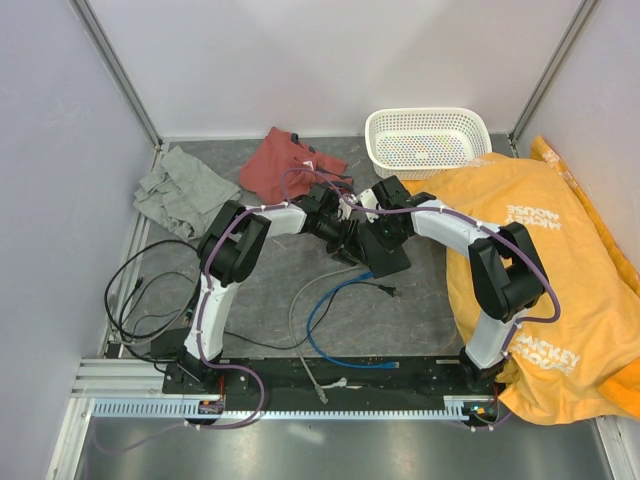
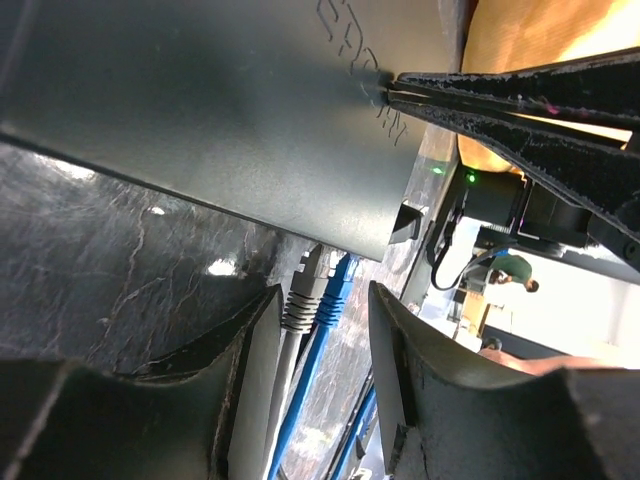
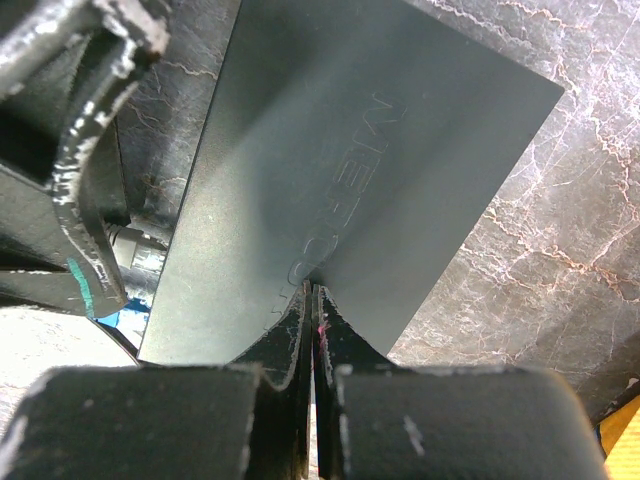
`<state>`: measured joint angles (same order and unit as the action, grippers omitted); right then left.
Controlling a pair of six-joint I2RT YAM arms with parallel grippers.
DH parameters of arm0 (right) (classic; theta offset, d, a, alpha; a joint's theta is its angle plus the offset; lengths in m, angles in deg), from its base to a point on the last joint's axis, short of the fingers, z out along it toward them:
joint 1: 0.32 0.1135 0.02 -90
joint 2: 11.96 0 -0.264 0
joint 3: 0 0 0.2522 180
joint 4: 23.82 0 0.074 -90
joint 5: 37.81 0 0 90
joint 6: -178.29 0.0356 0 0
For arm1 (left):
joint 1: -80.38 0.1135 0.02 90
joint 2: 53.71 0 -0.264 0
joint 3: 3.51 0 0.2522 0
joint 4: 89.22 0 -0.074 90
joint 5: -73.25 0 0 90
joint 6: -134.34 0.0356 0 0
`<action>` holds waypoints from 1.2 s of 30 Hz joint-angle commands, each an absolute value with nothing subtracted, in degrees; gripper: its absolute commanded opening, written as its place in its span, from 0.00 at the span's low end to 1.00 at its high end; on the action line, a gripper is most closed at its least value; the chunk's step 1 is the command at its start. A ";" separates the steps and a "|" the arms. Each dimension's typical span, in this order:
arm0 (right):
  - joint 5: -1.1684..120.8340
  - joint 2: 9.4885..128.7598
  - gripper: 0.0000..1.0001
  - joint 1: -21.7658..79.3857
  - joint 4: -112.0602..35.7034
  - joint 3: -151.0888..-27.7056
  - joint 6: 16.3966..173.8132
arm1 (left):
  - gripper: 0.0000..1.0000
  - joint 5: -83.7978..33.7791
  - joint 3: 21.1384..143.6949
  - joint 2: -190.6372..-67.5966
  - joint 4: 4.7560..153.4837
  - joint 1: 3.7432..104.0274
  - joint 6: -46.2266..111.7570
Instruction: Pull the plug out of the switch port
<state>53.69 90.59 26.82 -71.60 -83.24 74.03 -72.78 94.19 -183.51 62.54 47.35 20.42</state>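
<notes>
- Switch (image 3: 350, 170): flat matte black box with raised lettering on its top. It lies mid-table on the dark stone-patterned mat (image 1: 420, 320), between the two grippers and just left of the orange cloth (image 1: 560, 250).
- Grey plug (image 2: 301, 298) and blue plug (image 2: 337, 285): seated side by side in ports on one long edge of the switch, their cables running away from it.
- Left gripper (image 2: 322, 335): at that port edge, jaws apart with both plugs between them. The grey plug sits close against one finger, and a gap shows beside the blue plug.
- Right gripper (image 3: 312, 292): fingers pressed together, tips resting on the switch's top at the lettering.
- Blue cable (image 1: 360, 365): looped on the mat near the arm bases.
- Black cables (image 1: 140, 300): coiled at the table's left edge.
- Far side: white perforated basket (image 1: 430, 170), red cloth (image 1: 285, 160), grey cloth (image 1: 185, 190).
</notes>
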 commanded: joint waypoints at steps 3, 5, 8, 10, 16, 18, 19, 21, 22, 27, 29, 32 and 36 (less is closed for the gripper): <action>51.58 91.40 0.00 25.96 -73.53 -82.41 73.79 | 0.47 -59.03 94.80 -183.44 58.74 46.99 19.91; 51.49 91.40 0.00 25.96 -73.44 -82.32 73.79 | 0.44 -57.09 95.15 -183.52 57.42 46.99 19.74; 51.49 91.32 0.00 25.96 -73.53 -82.32 73.70 | 0.37 -56.03 95.59 -183.96 56.54 46.99 19.47; 51.58 91.32 0.00 25.96 -73.44 -82.23 73.79 | 0.36 -56.04 96.03 -184.23 56.45 46.90 19.30; 51.58 91.14 0.00 25.96 -73.53 -81.79 73.88 | 0.35 -57.61 99.36 -184.58 56.36 46.46 17.98; 51.66 91.31 0.00 25.96 -73.53 -81.70 73.88 | 0.35 -58.32 100.16 -184.67 56.36 46.28 17.45; 51.66 91.40 0.00 25.96 -73.62 -81.70 73.88 | 0.35 -58.67 100.68 -184.84 56.27 46.28 17.28; 51.75 91.49 0.00 25.96 -73.62 -81.88 73.88 | 0.35 -59.11 100.86 -185.11 56.36 46.28 17.19; 51.75 91.58 0.00 25.96 -73.71 -82.05 73.88 | 0.35 -59.55 100.86 -185.54 56.45 46.28 17.19; 51.49 92.02 0.00 25.87 -73.79 -82.32 74.23 | 0.26 -59.72 100.25 -185.90 56.28 46.28 15.52; 51.31 92.37 0.00 25.96 -73.79 -82.41 74.31 | 0.27 -60.69 100.25 -186.16 56.62 46.28 14.64; 51.31 93.25 0.00 25.96 -73.71 -83.37 74.58 | 0.35 -63.41 98.24 -185.46 60.39 46.28 12.45; 51.92 95.09 0.00 25.88 -73.79 -85.48 75.54 | 0.41 -69.89 88.85 -182.56 74.70 46.37 5.16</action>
